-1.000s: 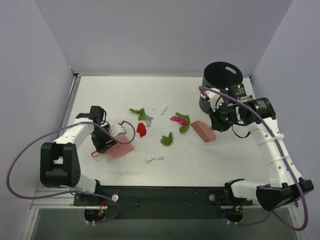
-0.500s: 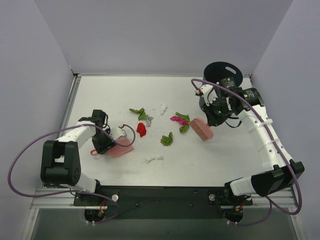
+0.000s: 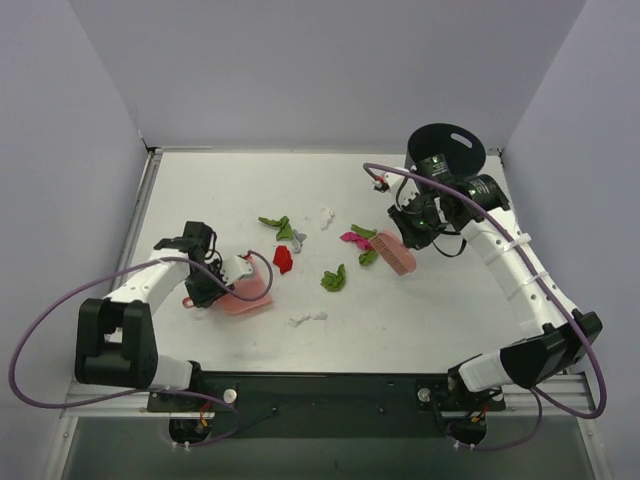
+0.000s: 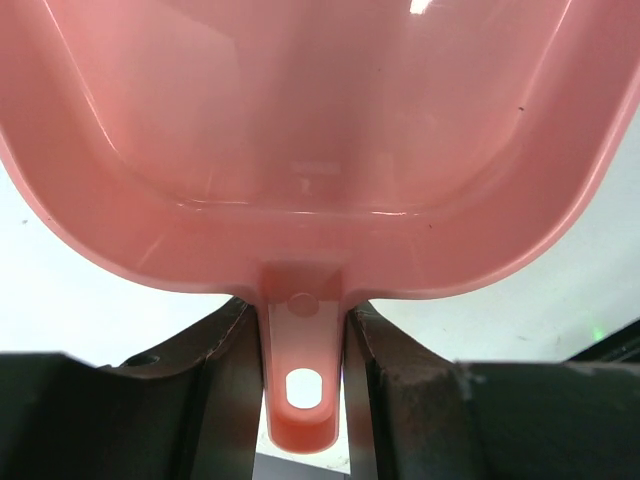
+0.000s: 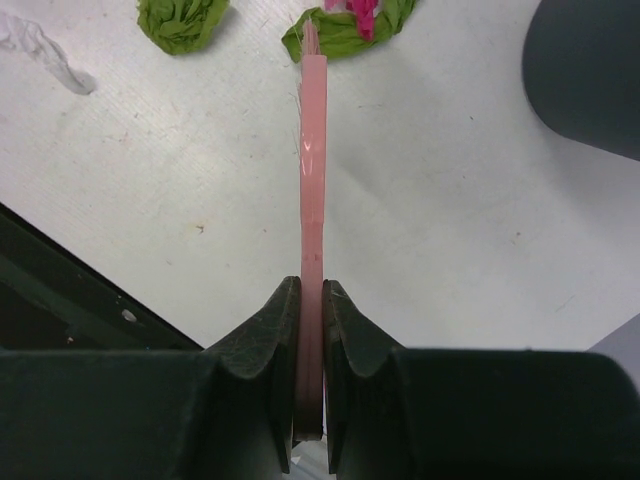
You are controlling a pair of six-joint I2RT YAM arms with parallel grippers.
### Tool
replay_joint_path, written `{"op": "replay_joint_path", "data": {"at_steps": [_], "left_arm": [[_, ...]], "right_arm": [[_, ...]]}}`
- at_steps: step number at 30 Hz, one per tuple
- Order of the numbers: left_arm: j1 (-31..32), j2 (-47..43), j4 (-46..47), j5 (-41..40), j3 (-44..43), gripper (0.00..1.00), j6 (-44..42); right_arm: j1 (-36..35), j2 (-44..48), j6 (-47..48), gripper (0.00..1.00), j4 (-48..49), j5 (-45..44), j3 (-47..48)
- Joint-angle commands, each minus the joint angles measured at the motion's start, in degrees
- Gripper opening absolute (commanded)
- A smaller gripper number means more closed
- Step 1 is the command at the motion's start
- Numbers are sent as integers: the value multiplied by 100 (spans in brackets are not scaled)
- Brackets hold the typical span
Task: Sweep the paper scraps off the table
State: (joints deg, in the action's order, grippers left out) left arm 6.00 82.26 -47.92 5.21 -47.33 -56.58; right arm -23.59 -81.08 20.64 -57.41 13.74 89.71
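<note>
Paper scraps lie mid-table (image 3: 200, 190): a red one (image 3: 283, 259), green ones (image 3: 333, 279) (image 3: 279, 225), a magenta one on green (image 3: 358, 240), white ones (image 3: 307, 319) (image 3: 327, 216). My left gripper (image 3: 208, 290) is shut on the handle of the pink dustpan (image 3: 246, 294) (image 4: 320, 150), which lies left of the red scrap. My right gripper (image 3: 415, 226) is shut on the pink brush (image 3: 397, 254) (image 5: 312, 200). The brush tip is in the air near the green and magenta scrap (image 5: 350, 25). Another green scrap (image 5: 180, 20) and a white one (image 5: 40, 55) show in the right wrist view.
A black bin (image 3: 445, 160) stands at the back right, behind my right arm, and shows in the right wrist view (image 5: 590, 70). Grey walls close the table on the left, back and right. A black rail (image 3: 320, 385) runs along the near edge.
My right gripper has carried the brush left, toward the green and magenta scrap. My left gripper has closed on the dustpan handle.
</note>
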Motion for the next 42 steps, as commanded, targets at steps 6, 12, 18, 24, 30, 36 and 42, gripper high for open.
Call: {"op": "replay_joint_path", "data": {"at_steps": [6, 12, 18, 24, 30, 36, 42], "left_arm": [[410, -1378, -1474, 59, 153, 0, -1748], [1042, -1389, -1703, -196, 505, 0, -2139], [1526, -536, -1237, -91, 252, 0, -1148], [2019, 79, -992, -125, 75, 0, -128], [2484, 62, -508, -477, 215, 0, 567], [2801, 255, -402, -802, 137, 0, 1174], [2951, 589, -446, -812, -170, 0, 1535]], "right_arm": [[-681, -1163, -394, 0, 19, -1039, 889], [-1102, -1718, -508, 0, 28, -1320, 1101], [-1428, -1929, -553, 0, 63, -1558, 1118], [-1578, -2158, -929, 0, 89, -1533, 1040], [-1674, -2219, -1580, 0, 72, -909, 916], [-1955, -2456, -1950, 0, 72, -557, 1171], [-2009, -2790, -2450, 0, 89, -83, 1259]]}}
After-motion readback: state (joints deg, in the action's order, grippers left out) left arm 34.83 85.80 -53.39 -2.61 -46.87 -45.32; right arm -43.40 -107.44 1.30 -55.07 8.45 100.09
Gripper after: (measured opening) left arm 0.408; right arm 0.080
